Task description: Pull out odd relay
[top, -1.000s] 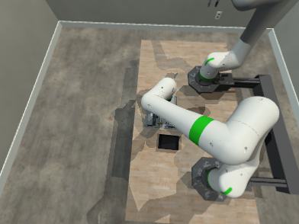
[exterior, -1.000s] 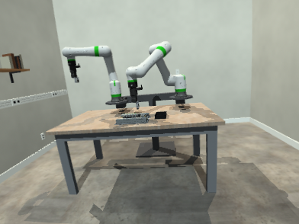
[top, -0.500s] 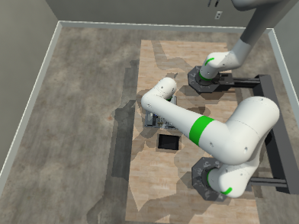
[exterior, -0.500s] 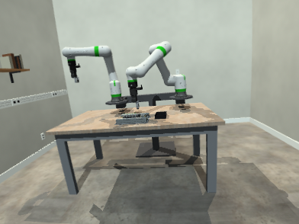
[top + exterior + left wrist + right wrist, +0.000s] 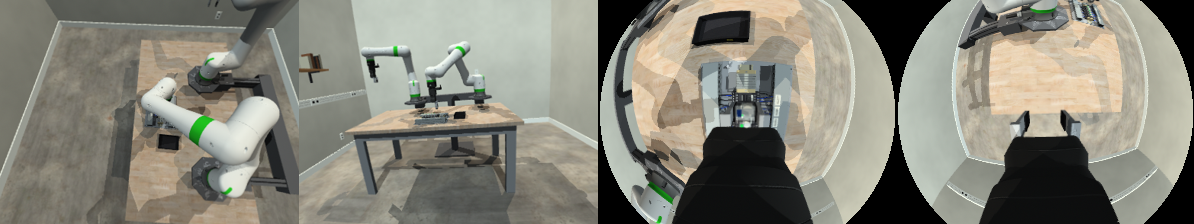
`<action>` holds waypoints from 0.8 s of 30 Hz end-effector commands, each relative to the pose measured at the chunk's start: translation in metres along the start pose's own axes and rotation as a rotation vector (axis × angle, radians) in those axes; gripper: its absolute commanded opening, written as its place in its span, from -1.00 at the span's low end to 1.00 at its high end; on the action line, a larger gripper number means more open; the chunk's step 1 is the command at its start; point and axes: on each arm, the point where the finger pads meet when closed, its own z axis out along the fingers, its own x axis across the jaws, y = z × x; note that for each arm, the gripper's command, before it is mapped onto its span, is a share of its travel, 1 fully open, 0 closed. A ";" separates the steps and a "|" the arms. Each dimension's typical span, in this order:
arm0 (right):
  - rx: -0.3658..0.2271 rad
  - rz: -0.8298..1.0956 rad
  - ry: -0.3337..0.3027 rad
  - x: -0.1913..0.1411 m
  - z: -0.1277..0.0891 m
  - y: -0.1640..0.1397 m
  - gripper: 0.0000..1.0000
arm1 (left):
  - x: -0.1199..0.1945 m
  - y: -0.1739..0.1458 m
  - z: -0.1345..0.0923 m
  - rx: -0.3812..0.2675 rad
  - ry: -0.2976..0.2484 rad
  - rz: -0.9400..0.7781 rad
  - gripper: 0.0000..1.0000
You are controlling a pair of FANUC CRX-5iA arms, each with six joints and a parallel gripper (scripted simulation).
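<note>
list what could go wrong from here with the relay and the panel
The relay in the left pincer could slip or turn before reaching the black parts tray, which lies beyond the panel's end.

If its pins are still catching, lifting might tip the loose relay panel; the views don't settle whether they are free.

The pincer and arm hide much of the panel, so a neighbouring relay leaning could go unnoticed.
</note>
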 end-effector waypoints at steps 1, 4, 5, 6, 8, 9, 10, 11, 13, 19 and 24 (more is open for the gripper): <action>-0.002 0.000 0.000 0.000 -0.001 0.000 1.00 | 0.000 0.001 -0.001 -0.002 0.001 0.000 -1.00; -0.002 0.000 0.000 0.000 -0.001 0.000 1.00 | 0.000 0.001 -0.001 -0.002 0.001 0.000 -1.00; -0.002 0.000 0.000 0.000 -0.001 0.000 1.00 | 0.000 0.001 -0.001 -0.002 0.001 0.000 -1.00; -0.002 0.000 0.000 0.000 -0.001 0.000 1.00 | 0.000 0.001 -0.001 -0.002 0.001 0.000 -1.00; -0.002 0.000 0.000 0.000 -0.001 0.000 1.00 | 0.000 0.001 -0.001 -0.002 0.001 0.000 -1.00; -0.002 0.000 0.000 0.000 -0.001 0.000 1.00 | 0.000 0.001 -0.001 -0.002 0.001 0.000 -1.00; -0.002 0.000 0.000 0.000 -0.001 0.000 1.00 | 0.000 0.001 -0.001 -0.002 0.001 0.000 -1.00; -0.002 0.000 0.000 0.000 -0.001 0.000 1.00 | 0.000 0.001 -0.001 -0.002 0.001 0.000 -1.00; -0.002 0.000 0.000 0.000 -0.001 0.000 1.00 | 0.000 0.001 -0.001 -0.002 0.001 0.000 -1.00; -0.002 0.000 0.000 0.000 -0.001 0.000 1.00 | 0.000 0.000 -0.001 -0.002 0.001 0.000 -1.00; -0.002 0.000 0.000 0.000 -0.001 0.000 1.00 | -0.002 -0.005 -0.001 -0.002 0.001 0.000 -1.00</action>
